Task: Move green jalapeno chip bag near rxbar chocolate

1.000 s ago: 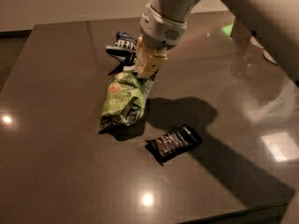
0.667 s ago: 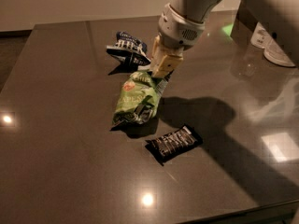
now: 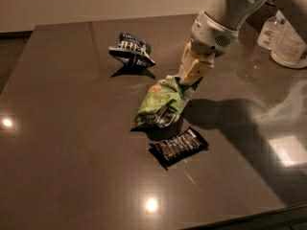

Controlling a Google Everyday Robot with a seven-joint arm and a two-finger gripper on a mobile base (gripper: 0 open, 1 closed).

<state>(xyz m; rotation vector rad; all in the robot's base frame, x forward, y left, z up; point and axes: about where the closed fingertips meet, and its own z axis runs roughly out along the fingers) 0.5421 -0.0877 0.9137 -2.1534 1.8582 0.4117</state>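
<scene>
The green jalapeno chip bag (image 3: 160,103) hangs tilted from its upper right corner, its lower end near the dark table (image 3: 62,143). My gripper (image 3: 188,80) is opening at that corner, the cream fingers (image 3: 194,70) letting go of the foil. The rxbar chocolate (image 3: 178,146), a flat black bar with white lettering, lies on the table just below and right of the bag's lower end, with a small gap between them.
A dark blue and white snack bag (image 3: 131,49) lies at the back centre. Clear plastic containers (image 3: 283,37) stand at the back right corner. The table's front edge runs along the bottom right.
My gripper has carried the green bag to the right, bringing it close to the black bar. The bar and the blue bag have not moved.
</scene>
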